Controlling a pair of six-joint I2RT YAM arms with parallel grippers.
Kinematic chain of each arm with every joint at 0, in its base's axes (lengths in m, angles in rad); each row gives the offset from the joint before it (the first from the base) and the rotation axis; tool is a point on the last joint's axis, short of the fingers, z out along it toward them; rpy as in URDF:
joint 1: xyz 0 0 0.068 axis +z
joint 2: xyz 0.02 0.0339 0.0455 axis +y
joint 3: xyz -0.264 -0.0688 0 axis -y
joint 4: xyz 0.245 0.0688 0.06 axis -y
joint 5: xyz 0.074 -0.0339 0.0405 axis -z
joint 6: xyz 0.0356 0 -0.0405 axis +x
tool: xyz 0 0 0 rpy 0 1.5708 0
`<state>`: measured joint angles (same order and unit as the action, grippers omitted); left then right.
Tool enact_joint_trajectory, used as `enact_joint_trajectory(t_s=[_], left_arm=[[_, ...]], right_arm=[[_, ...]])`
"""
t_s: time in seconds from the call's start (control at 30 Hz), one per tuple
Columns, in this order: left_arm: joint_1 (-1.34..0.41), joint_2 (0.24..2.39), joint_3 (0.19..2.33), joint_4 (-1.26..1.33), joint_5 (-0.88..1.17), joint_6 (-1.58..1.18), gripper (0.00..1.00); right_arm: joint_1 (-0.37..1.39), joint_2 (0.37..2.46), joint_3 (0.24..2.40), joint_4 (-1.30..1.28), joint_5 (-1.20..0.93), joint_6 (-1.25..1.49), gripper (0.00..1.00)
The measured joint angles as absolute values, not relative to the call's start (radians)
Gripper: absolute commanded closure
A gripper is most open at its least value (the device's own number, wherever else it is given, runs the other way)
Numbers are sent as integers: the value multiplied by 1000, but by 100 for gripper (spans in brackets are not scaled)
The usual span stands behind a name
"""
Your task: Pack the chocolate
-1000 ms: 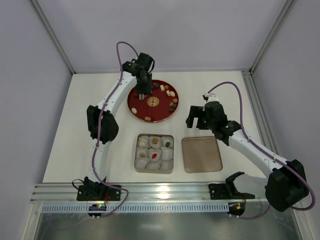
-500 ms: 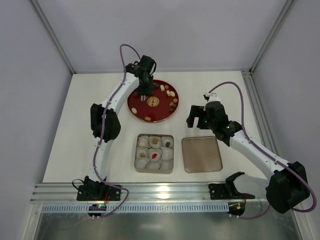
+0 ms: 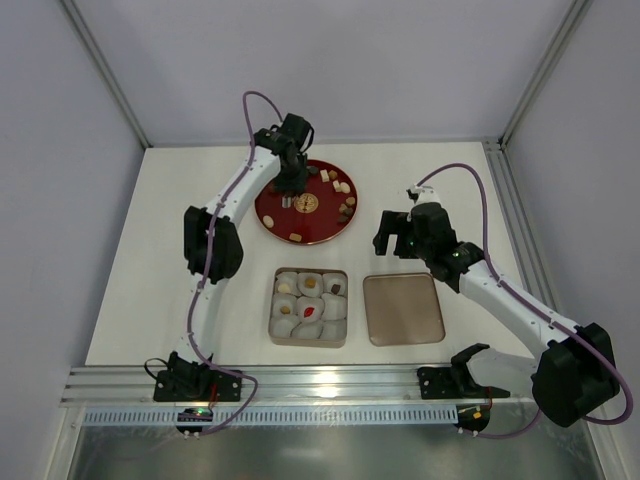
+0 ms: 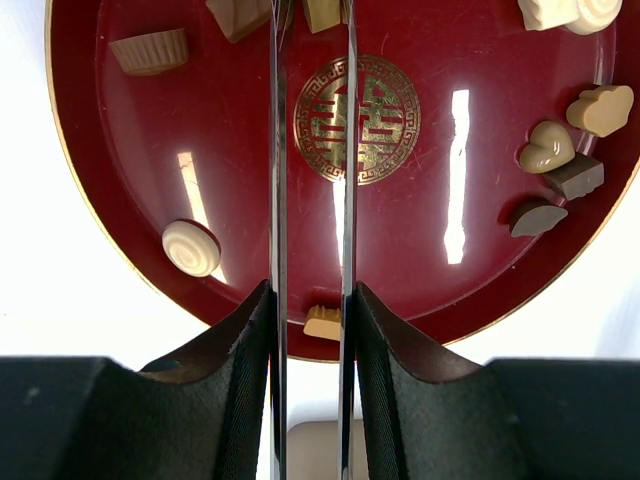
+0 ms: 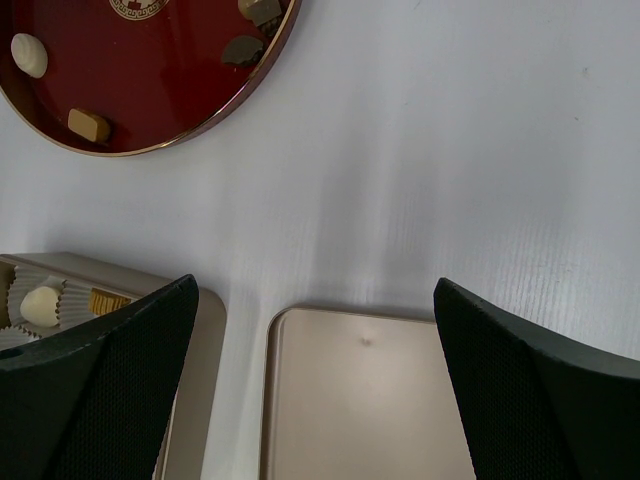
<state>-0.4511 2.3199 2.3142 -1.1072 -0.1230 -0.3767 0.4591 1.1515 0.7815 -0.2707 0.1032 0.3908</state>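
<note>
A white table (image 3: 180, 260) carries everything. The left arm (image 3: 225, 205) reaches to the far side and hangs over a round red plate (image 3: 278, 218). The right arm (image 3: 500, 295) bends in from the right and ends near the plate's right edge. On the near side of the plate sits a square box (image 3: 308, 343) lined with pale paper cups. Just to its right, not touching it, lies a flat tan lid (image 3: 403, 309). The left pincer (image 4: 311, 40) points down above the plate close to the gold emblem (image 4: 357, 120), its jaws drawn close with a narrow slit between them. A tan piece shows in that slit at the top edge of the wrist view, but I cannot tell whether it is pinched. The right pincer (image 5: 315, 290) stands spread wide over the table between plate, box and lid, grasping nothing. The chocolate (image 4: 546, 148) lies mostly scattered on the plate, brown, tan and cream pieces towards its rim. A few more, one of them red, lie in the box's cups.
</note>
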Motion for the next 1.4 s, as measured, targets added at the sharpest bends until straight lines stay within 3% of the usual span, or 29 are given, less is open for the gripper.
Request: enact_joint_trajectory(t_s=[0.77,1.4], left_arm=[[-459,2306,2315,-1126,-131,-361,74],[-496,2123,2192,-1164,-100,-358,76]], right_arm=[[459,1151,781,-271,112,387,0],[459,1152,781,-269,112,391,0]])
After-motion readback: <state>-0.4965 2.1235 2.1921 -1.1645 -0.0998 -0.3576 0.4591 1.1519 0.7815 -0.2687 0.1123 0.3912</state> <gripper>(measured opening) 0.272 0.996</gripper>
